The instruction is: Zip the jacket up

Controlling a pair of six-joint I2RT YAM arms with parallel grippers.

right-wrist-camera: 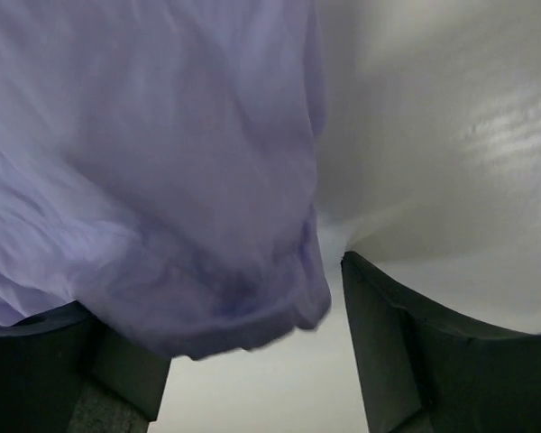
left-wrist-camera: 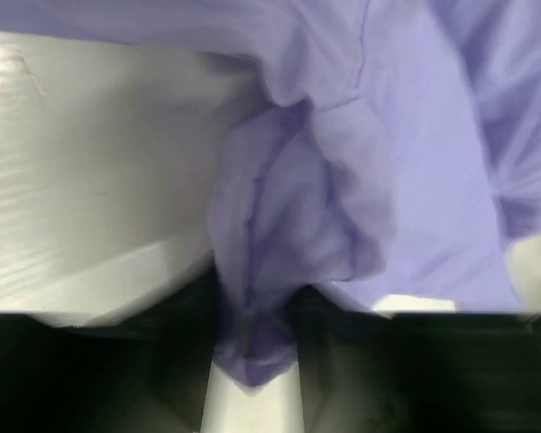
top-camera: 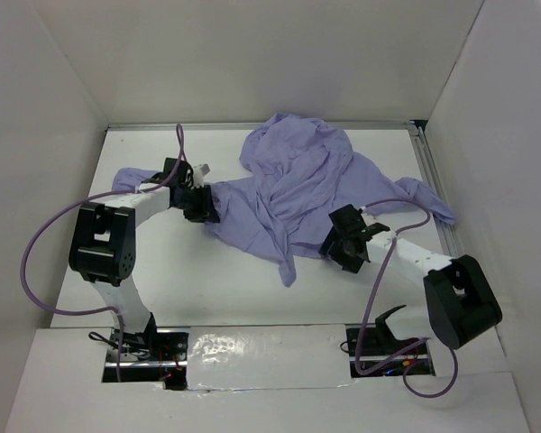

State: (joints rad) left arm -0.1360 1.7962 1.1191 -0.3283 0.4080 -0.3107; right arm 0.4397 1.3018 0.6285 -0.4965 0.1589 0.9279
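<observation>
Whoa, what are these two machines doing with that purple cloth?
Two robot arms are working on a crumpled lavender jacket lying on a white table; the aim is to zip it up. The left hand pinches a fold at the jacket's left edge. The right hand is open at its near right edge, with cloth hanging in the gap, not gripped. No zipper is visible, and the jacket is bunched, not laid flat.

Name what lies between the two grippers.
The lavender jacket fills the stretch between left gripper and right gripper, shown in the top view.
</observation>
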